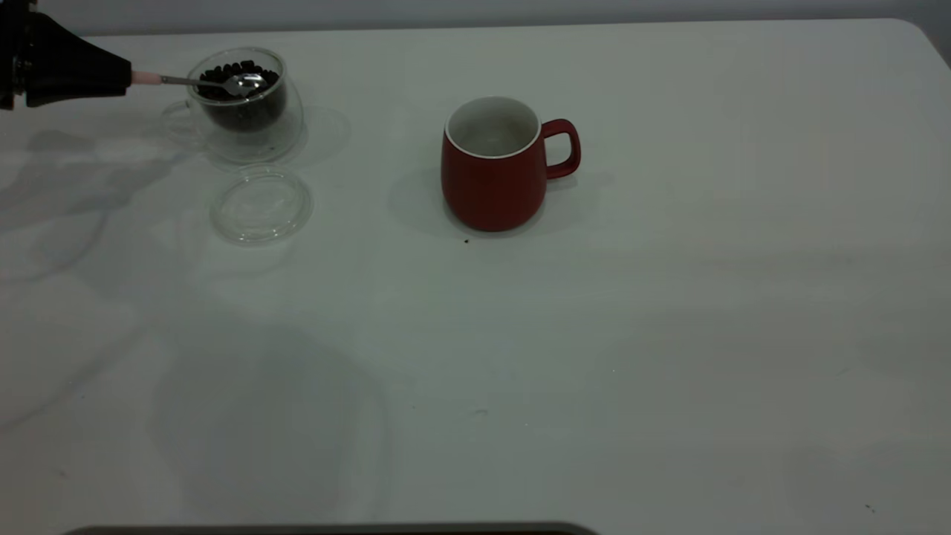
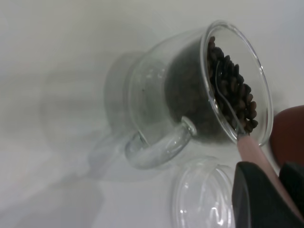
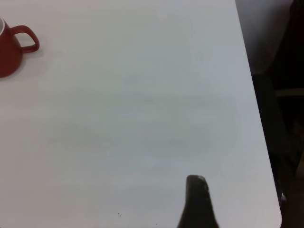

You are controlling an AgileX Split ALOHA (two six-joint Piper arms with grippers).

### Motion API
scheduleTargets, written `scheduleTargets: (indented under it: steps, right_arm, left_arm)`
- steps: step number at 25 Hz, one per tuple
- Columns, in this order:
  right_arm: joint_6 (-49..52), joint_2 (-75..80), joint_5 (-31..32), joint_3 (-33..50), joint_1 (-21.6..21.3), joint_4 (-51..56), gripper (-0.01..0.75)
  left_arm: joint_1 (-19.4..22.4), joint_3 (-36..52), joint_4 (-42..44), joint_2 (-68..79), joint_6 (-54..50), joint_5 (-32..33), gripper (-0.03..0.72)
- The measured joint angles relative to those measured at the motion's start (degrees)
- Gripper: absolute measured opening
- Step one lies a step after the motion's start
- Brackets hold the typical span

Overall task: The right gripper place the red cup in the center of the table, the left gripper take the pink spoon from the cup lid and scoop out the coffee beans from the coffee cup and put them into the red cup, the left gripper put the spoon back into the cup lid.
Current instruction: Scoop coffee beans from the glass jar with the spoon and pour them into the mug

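The red cup (image 1: 494, 167) stands upright and empty near the middle of the table (image 1: 594, 334), handle to the right; it also shows in the right wrist view (image 3: 7, 50). The coffee cup (image 1: 245, 111) stands at the far left, holding coffee beans (image 1: 215, 74). My left gripper (image 1: 126, 76) is shut on the pink spoon's handle (image 1: 146, 77), and the spoon bowl lies on the beans inside the coffee cup. The left wrist view shows the gripper (image 2: 278, 190), the spoon (image 2: 254, 152), the beans (image 2: 232, 95) and the coffee cup (image 2: 161, 95). The cup lid (image 1: 261, 206) lies flat and bare in front of the coffee cup. My right gripper (image 3: 197, 199) hovers over the table's right part, far from the red cup.
The table's right edge and rounded corner (image 3: 266, 190) lie close to my right gripper. A dark speck lies on the table by the red cup. The lid also shows in the left wrist view (image 2: 204, 199), just beside my left gripper.
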Motion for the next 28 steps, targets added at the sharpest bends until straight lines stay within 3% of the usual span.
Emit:
scheduleTargets:
  steps: [17,28]
  right_arm:
    - [0.00,0.00,0.00,0.00,0.00,0.00,0.591]
    - [0.00,-0.04,0.00,0.00,0.00,0.00,0.591]
  left_arm:
    - [0.05,0.00,0.16,0.11,-16.65,1.51,0.123]
    - [3.04,-0.29,-5.76,4.20,-18.50,9.30,0.123]
